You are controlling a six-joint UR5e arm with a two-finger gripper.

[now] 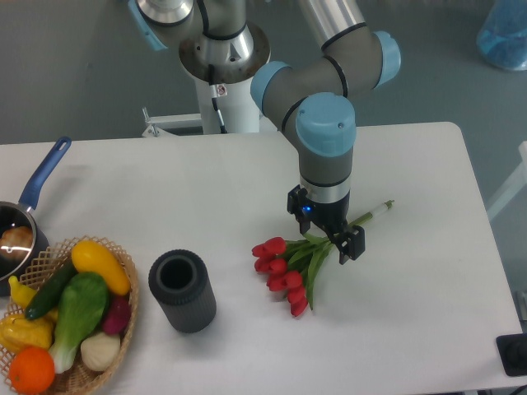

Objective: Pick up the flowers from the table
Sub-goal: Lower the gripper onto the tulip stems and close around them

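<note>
Jaws of the black two-finger gripper (327, 233) are seen lowered over the leaves of the small bunch of red tulips with pale green stems (298, 265), which lies on the large white rounded table (420, 288); nothing is clamped. A black ribbed cylinder (182, 290) is placed left of the blooms, and a woven basket of produce (125, 325) further left.
</note>
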